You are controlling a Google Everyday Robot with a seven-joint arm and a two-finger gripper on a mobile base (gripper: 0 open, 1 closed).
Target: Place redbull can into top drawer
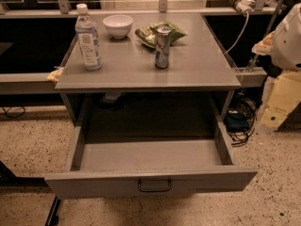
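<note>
The redbull can (162,47) stands upright on the grey table top, right of centre, in front of a green snack bag. The top drawer (94,182) is pulled all the way out below the table; its inside shows bare and its dark wire handle (154,186) is at the centre of the front panel. My gripper (264,44) is at the right edge of the view, beside the table's right side, well to the right of the can and apart from it. My white arm (288,34) is behind it.
A clear water bottle with a white cap (88,39) stands at the table's left. A white bowl (117,25) and a green snack bag (160,32) sit at the back. Cables (240,121) lie on the floor right of the drawer.
</note>
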